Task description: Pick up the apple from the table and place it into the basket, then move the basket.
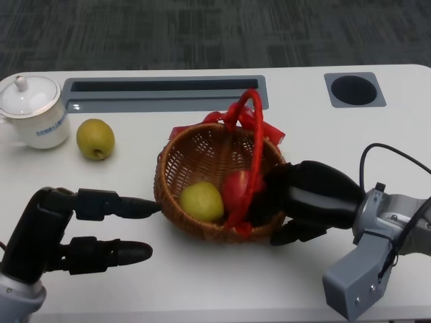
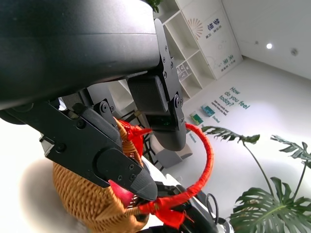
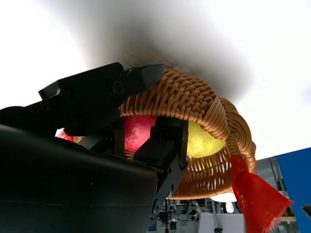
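Note:
The woven basket with a red handle stands mid-table. Inside it lie a red apple and a yellow-green fruit. My right hand is at the basket's right side, fingers reaching over the rim beside the apple, thumb low outside. In the right wrist view one finger lies along the outer wall of the basket and another sits inside by the apple; whether they squeeze the rim is unclear. My left hand holds nothing, fingers apart, its upper fingertip at the basket's left wall.
A second yellow-green fruit lies on the table at the left, next to a white lidded cup. A grey slot and a round hole are set into the far edge of the table.

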Controlling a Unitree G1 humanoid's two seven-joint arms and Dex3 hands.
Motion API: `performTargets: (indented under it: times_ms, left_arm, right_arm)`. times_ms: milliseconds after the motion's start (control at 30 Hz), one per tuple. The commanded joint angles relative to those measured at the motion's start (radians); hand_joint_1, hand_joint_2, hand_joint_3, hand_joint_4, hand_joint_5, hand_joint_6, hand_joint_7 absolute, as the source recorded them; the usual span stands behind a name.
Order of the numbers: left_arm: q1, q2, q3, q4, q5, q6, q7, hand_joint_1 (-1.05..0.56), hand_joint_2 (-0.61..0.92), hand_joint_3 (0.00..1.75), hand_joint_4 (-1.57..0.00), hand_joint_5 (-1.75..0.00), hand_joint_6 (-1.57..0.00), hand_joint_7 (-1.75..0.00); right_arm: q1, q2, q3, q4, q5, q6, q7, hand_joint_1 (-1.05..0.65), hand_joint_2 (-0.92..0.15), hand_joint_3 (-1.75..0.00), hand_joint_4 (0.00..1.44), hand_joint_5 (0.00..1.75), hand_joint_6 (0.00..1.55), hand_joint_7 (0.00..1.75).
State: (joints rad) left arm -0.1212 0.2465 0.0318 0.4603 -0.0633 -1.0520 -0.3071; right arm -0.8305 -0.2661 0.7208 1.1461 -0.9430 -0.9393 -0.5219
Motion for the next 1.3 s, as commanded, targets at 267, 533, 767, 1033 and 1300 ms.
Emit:
performTargets:
  times_ms: [267,533,767,1033,1300]
  left_arm:
    - [-0.001,-0.009,0.021,0.003,-0.002,-0.028,0.019,-0.43,0.69,0.00,-1.30,-0.01,-1.19,-0.01]
    - [0.008,-0.015,0.029,-0.006,0.011,-0.034,0.031,-0.45,0.69,0.00,-1.30,-0.01,-1.19,0.00]
    - [0.028,-0.018,0.029,-0.015,0.004,-0.049,0.035,-0.46,0.69,0.00,-1.31,-0.01,-1.19,-0.01]
    - [0.097,-0.007,0.033,-0.079,0.004,-0.057,0.036,-0.50,0.70,0.00,-1.30,-0.01,-1.20,-0.01]
    - [0.171,0.011,0.001,-0.141,-0.057,-0.059,0.006,-0.50,0.69,0.00,-1.31,-0.01,-1.18,0.00]
  right_arm:
    - [-0.083,0.000,-0.029,0.081,0.007,0.032,-0.078,-0.26,-0.92,-0.34,0.62,1.75,0.52,1.75]
    - [-0.104,0.006,-0.052,0.149,0.033,0.127,-0.011,-0.28,-0.92,-0.23,0.63,1.75,0.55,1.73]
    - [-0.148,0.003,-0.085,0.194,0.071,0.282,0.081,-0.25,-0.88,-0.12,0.68,1.69,0.73,1.36]
    - [-0.232,0.012,-0.159,0.232,0.149,0.549,0.288,-0.23,-0.90,-0.01,0.76,1.47,1.09,0.42]
    - [-0.267,-0.016,-0.240,0.245,0.207,0.690,0.342,-0.24,-0.88,0.00,0.88,1.19,1.20,0.28]
